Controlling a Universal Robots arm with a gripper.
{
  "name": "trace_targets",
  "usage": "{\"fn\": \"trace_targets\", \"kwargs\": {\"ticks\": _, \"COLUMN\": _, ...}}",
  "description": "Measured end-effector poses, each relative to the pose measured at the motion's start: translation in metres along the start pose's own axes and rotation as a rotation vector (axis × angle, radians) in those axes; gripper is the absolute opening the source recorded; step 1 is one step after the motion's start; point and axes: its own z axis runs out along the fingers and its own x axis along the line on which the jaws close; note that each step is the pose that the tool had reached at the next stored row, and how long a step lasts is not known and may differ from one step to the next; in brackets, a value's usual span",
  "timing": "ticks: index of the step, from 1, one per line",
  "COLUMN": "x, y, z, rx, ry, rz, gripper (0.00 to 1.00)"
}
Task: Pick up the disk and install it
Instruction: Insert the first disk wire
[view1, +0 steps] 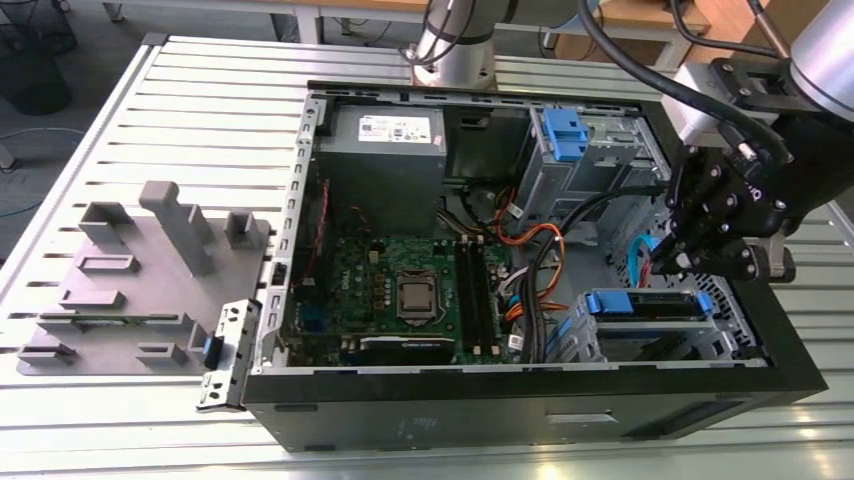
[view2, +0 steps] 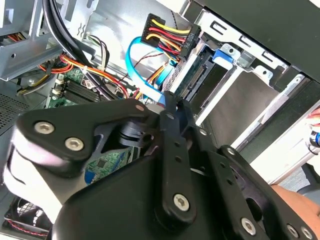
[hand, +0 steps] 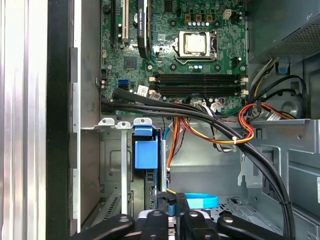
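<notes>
- While one gripper hangs inside the open case, at the exterior view's right, it sits just above the drive cage; whether it is spread or pressed together cannot be told.
- One disk counted. It lies in that cage, blue rail along its near side, just below the gripper. Contact between the two cannot be confirmed.
- First wrist view: the disk stands edge-on in the cage, blue end tab toward the board, with the gripper close by.
- One case, side panel off, resting on a slatted metal table.
- Case contents:
  - one green board;
  - one filled processor socket;
  - one grey power supply;
  - one upper drive bay holding one blue clip;
  - bundles of black, red, yellow and orange wires.
- One flat blue cable loops beside the gripper.
- One white sticker on the power supply; its print is too small to read.
- No legible writing found on the disk.
- One grey fixture tray lies on the table at the exterior view's left, right beside the case, with several upright blocks and pockets.
- One arm base stands behind the case.
</notes>
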Motion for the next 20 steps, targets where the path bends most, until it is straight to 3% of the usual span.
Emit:
{"fn": "trace_targets", "kwargs": {"ticks": 1, "x": 0.0, "y": 0.0, "z": 0.0, "rx": 0.0, "ry": 0.0, "rz": 0.0, "gripper": 0.16}}
{"fn": "trace_targets", "kwargs": {"ticks": 9, "x": 0.0, "y": 0.0, "z": 0.0005, "rx": 0.0, "ry": 0.0, "rz": 0.0, "gripper": 0.16}}
{"fn": "trace_targets", "kwargs": {"ticks": 15, "x": 0.0051, "y": -0.0002, "z": 0.0011, "rx": 0.0, "ry": -0.0001, "rz": 0.0, "gripper": 0.16}}
{"fn": "trace_targets", "kwargs": {"ticks": 20, "x": 0.0093, "y": -0.0005, "z": 0.0084, "rx": 0.0, "ry": 0.0, "rz": 0.0, "gripper": 0.16}}
